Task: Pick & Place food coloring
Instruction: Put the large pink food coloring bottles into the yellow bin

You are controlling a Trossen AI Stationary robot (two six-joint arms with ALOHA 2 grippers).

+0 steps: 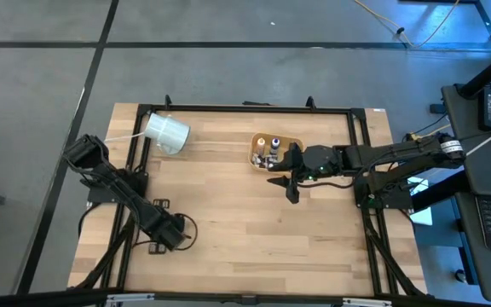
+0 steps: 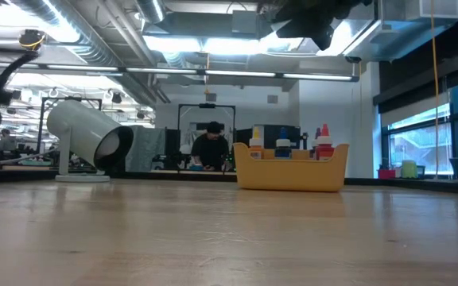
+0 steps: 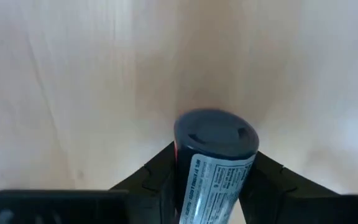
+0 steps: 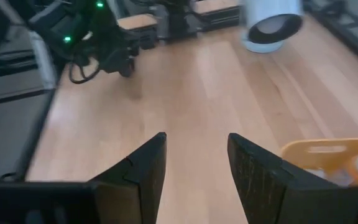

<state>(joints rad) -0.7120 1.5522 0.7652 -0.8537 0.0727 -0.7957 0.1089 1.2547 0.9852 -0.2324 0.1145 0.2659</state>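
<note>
My left gripper (image 1: 176,234) is low over the table's near-left part, shut on a small food coloring bottle (image 3: 215,163) that has a dark base and a printed label. Several more small bottles (image 1: 271,152) stand in the tan-orange tray (image 1: 259,139) right of the table's middle. The low view shows their caps (image 2: 323,135) rising above the tray's wall (image 2: 291,171). My right gripper (image 1: 286,184) hovers open just to the near side of the tray. Its fingers (image 4: 146,168) hold nothing, and the tray's corner (image 4: 328,152) lies beside them. My left gripper pinches the bottle by its labelled body (image 3: 213,183) between its two fingers. The bottle lies along the fingers, and its dark base (image 3: 216,132) sticks out past their tips. Whether the bottle is clear of the table cannot be told.
A large white cylinder (image 1: 167,132) lies on its side near the table's far-left corner (image 2: 86,137). A black frame rail (image 1: 254,107) runs around the table. Bare wood lies between the two grippers. A person (image 2: 211,147) sits in the room beyond the table.
</note>
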